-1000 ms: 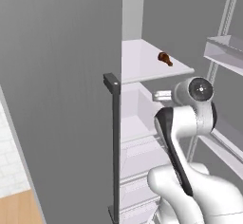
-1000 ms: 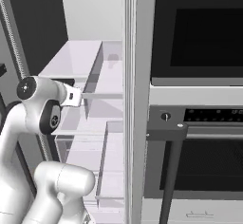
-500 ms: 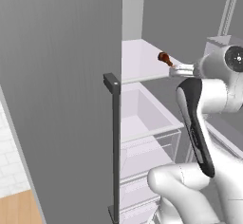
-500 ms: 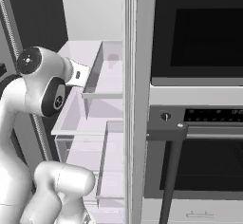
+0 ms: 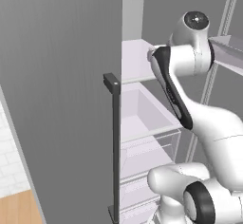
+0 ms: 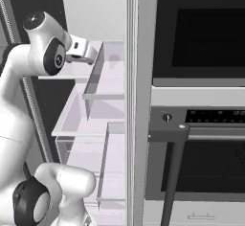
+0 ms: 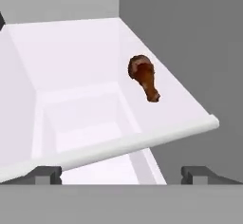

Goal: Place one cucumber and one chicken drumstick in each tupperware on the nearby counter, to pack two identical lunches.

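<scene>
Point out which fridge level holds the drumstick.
The upper white shelf carries the chicken drumstick, lying near its right edge. The open bin just below it looks bare.

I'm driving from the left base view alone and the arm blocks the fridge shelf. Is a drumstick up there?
Observer: Yes. The hand view shows one chicken drumstick lying on the white shelf, towards the right side of that picture.
Operator: Is the hand ready to take it?
Observer: The hand is open, its fingertips spread wide and well short of the drumstick, on the near side of the shelf's front lip.
Operator: What's beside the fridge?
Observer: In the right base view a built-in oven with a dark window stands right of the fridge's side wall.
</scene>
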### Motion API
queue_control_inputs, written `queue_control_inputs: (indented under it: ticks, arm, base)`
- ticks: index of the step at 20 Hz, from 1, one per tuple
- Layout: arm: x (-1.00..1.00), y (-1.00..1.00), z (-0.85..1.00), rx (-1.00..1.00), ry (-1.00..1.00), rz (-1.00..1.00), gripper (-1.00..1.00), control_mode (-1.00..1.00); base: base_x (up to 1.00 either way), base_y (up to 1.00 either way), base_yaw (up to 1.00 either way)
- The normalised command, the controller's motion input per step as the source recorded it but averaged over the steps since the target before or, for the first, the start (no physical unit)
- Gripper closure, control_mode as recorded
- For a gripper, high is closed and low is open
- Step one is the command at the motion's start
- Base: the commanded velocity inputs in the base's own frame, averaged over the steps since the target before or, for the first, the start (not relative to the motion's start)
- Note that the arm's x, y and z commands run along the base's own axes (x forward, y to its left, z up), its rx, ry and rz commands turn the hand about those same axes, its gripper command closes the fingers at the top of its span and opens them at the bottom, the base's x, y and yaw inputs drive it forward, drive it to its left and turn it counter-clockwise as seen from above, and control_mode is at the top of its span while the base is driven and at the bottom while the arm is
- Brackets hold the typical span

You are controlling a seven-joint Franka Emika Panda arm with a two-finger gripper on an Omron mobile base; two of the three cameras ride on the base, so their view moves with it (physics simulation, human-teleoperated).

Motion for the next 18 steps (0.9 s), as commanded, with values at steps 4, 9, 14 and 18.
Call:
queue_control_inputs:
  ticks: [4,9,14,18]
  arm:
    - [1.0,-0.09,-0.13,0.0,0.13,0.12,-1.0,-1.0]
    - [0.97,0.0,-0.22,-0.06,0.24,0.0,-1.0,-1.0]
    - [0.51,-0.09,-0.2,-0.04,0.17,-0.05,-1.0,-1.0]
    - [0.69,-0.55,-0.43,0.0,0.03,-0.03,-1.0,-1.0]
  base:
    - [0.0,0.0,0.0]
    - [0.0,0.0,0.0]
    - [0.0,0.0,0.0]
    - [0.0,0.0,0.0]
